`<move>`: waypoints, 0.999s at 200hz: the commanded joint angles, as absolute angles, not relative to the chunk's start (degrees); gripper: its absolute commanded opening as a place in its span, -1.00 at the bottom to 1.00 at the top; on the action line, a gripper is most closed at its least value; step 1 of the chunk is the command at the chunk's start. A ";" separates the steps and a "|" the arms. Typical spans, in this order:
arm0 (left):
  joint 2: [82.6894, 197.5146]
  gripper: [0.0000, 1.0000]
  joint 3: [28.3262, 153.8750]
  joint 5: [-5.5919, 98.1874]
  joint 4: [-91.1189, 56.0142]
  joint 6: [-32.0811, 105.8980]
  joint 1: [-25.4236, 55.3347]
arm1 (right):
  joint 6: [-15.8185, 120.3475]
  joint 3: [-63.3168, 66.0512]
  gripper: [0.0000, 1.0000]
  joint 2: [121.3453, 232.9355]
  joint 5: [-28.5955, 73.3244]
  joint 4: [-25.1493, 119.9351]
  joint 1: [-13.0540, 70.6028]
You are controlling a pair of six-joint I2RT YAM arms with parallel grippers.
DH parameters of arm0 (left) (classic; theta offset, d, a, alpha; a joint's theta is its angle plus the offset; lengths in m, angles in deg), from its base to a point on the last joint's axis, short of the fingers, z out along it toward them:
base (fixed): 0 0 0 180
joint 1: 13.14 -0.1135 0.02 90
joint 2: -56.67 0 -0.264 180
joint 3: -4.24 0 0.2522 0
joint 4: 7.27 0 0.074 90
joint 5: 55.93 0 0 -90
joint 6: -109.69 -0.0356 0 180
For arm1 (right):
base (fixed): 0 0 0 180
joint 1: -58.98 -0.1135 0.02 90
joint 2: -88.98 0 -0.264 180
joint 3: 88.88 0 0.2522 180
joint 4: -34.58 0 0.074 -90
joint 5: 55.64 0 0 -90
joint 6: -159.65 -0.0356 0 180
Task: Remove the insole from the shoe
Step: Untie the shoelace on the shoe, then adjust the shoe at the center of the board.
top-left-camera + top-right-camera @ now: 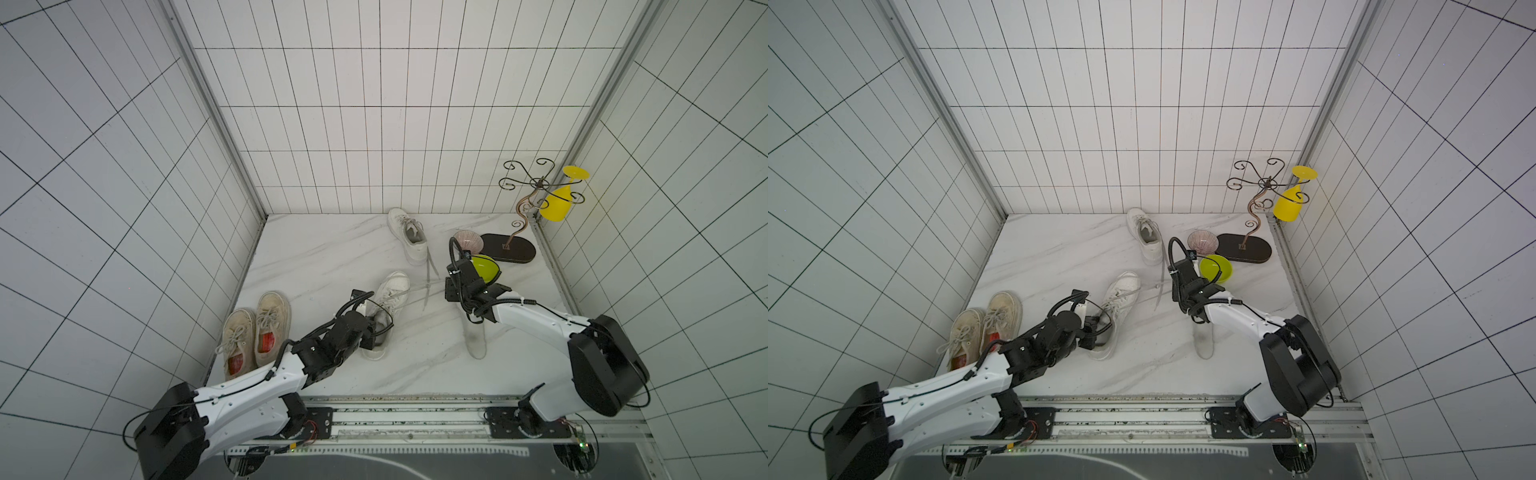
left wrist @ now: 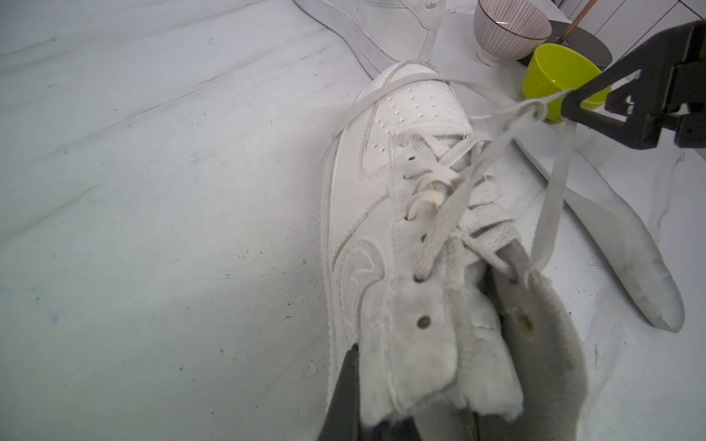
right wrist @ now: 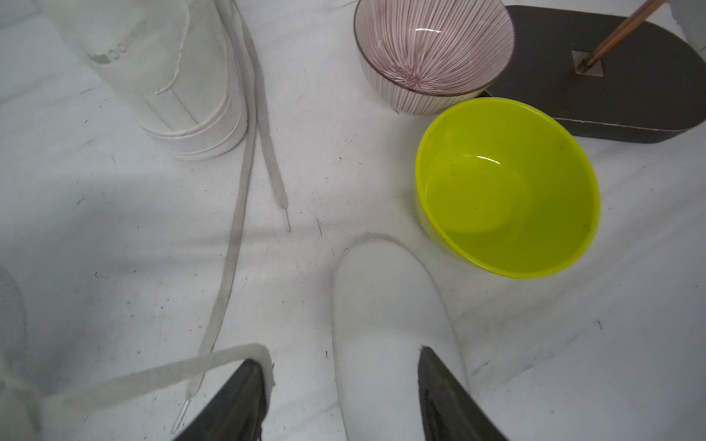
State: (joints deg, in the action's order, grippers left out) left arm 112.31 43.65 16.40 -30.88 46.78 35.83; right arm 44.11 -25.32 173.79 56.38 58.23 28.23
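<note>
— Right wrist view: I find the right gripper (image 3: 336, 355) released, spread over the insole (image 3: 382, 305), which lies on the counter (image 3: 114, 229) outside the shoe (image 2: 382, 191).
— Left gripper (image 1: 376, 332)?
— Clenched on the shoe's collar.

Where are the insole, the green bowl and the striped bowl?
insole (image 3: 386, 305), right wrist view, on its flat upper face near the rounded end.
green bowl (image 3: 508, 206), right wrist view, on its bare inner floor.
striped bowl (image 3: 431, 46), right wrist view, on its inner wall.

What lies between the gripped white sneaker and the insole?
Its loose lace, hooked on the right gripper, over the far sneaker's laces on the tabletop; right wrist view shows it.
</note>
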 commanded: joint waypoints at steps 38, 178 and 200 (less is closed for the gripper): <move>108.01 -1.00 41.02 15.09 -24.52 51.29 30.59 | 43.98 -28.52 0.38 167.34 53.88 60.33 34.25; 122.99 -0.15 51.44 28.63 -22.15 55.15 31.64 | 46.41 -32.02 0.50 162.10 31.94 47.94 13.77; 123.62 -0.07 52.50 26.85 -24.70 55.19 31.57 | 44.96 -32.03 0.50 164.87 30.64 45.30 11.12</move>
